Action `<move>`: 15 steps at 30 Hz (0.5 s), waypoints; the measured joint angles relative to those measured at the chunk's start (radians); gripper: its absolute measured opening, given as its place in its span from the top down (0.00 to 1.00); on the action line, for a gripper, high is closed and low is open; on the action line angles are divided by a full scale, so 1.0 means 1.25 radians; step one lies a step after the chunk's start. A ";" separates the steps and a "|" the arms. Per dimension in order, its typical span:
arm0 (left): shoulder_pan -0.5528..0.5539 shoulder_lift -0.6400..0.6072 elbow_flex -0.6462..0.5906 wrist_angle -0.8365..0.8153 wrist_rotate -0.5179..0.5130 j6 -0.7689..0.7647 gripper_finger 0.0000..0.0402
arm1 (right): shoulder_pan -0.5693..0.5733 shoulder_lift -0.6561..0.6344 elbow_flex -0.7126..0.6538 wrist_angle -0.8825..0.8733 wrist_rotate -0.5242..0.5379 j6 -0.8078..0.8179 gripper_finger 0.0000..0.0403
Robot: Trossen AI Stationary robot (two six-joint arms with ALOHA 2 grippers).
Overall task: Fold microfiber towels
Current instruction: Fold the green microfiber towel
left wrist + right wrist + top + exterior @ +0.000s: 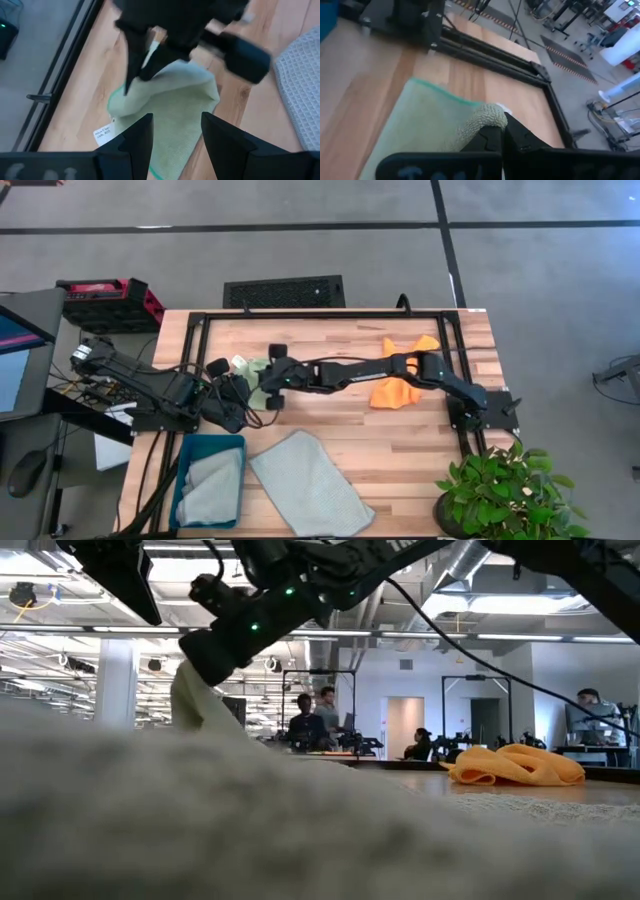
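A: What is going on across the bench [400, 440]?

B: The right gripper [277, 372] is reaching far over to the left side and is pinching an edge of the green towel [172, 107], jaws closed on the fabric. In its wrist view the cloth is bunching right at its fingertips and draping away below them. The left gripper [175, 132] is hovering just above and beside that same towel, jaws parted, holding nothing.

A: How should the fold go?

B: I would judge that the right gripper is lifting an edge to carry it across. It should be keeping the lift low and drawing the edge straight over the flat part, so the corners meet. The left gripper could be pinning the flat half so the cloth is not dragging.

A: And the other cloths?

B: A grey towel [310, 485] is lying spread out, well away from the right gripper toward the near edge. Another is sitting in the teal bin [185, 448], near the left arm. The orange towel [400, 385] is lying crumpled under the right arm's far end.

A: How is the green one looking?

B: Pale, soft, one part peaking up where it is held, the rest flat, with a small white tag [103, 132] at its edge.
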 joint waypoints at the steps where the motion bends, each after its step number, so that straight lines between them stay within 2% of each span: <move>1: 0.000 0.000 0.000 0.000 0.003 0.000 0.60 | -0.001 0.013 0.020 -0.001 0.000 -0.002 0.98; 3: 0.000 0.000 0.000 0.000 0.012 0.000 0.60 | -0.004 0.034 0.055 -0.004 0.010 -0.013 0.98; 9: 0.000 0.000 0.000 -0.007 0.012 0.001 0.60 | -0.009 0.032 0.092 -0.011 0.126 -0.058 0.98; 15: 0.000 0.000 0.000 -0.009 0.012 0.002 0.60 | -0.029 0.012 0.093 -0.012 0.157 -0.062 0.98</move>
